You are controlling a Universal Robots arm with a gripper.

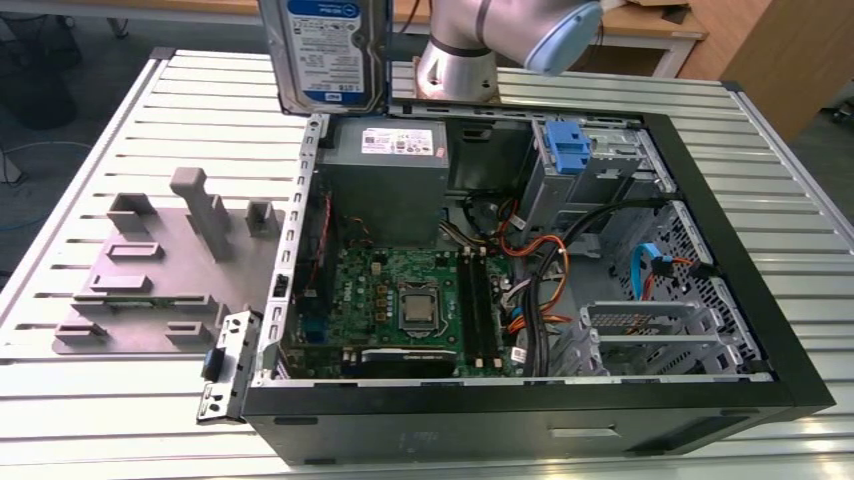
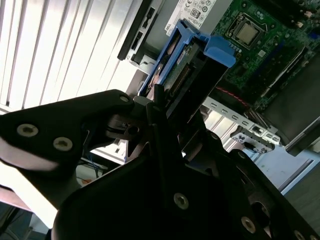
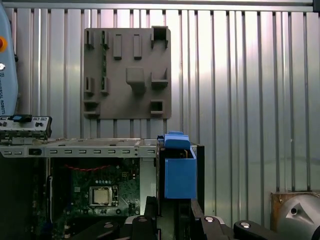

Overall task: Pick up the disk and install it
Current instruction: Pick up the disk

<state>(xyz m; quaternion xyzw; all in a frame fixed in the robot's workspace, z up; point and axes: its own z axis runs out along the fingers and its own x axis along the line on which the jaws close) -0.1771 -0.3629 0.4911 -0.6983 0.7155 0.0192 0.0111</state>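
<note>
The disk [image 1: 331, 50] hangs upright in the air above the slatted table, just behind the back left corner of the open computer case [image 1: 747, 330] in the exterior view. Its blue-and-white label faces the camera. In the second wrist view my gripper [image 2: 167, 107] is shut on the disk [image 2: 182, 70], with black fingers [image 2: 155, 125] clamped on its sides and a blue rail [image 2: 220, 50] at the far end. In the first wrist view the disk [image 3: 180, 172] stands edge-on above the gripper [image 3: 170, 217], next to the case wall.
Inside the case are a grey power supply box [image 1: 387, 165], a green motherboard [image 1: 400, 300], cable bundles and a bare blue bracket [image 1: 567, 150] in the drive bay. A grey fixture plate [image 1: 147, 275] lies on the table at the exterior view's left. The arm's base [image 1: 461, 60] stands behind the case.
</note>
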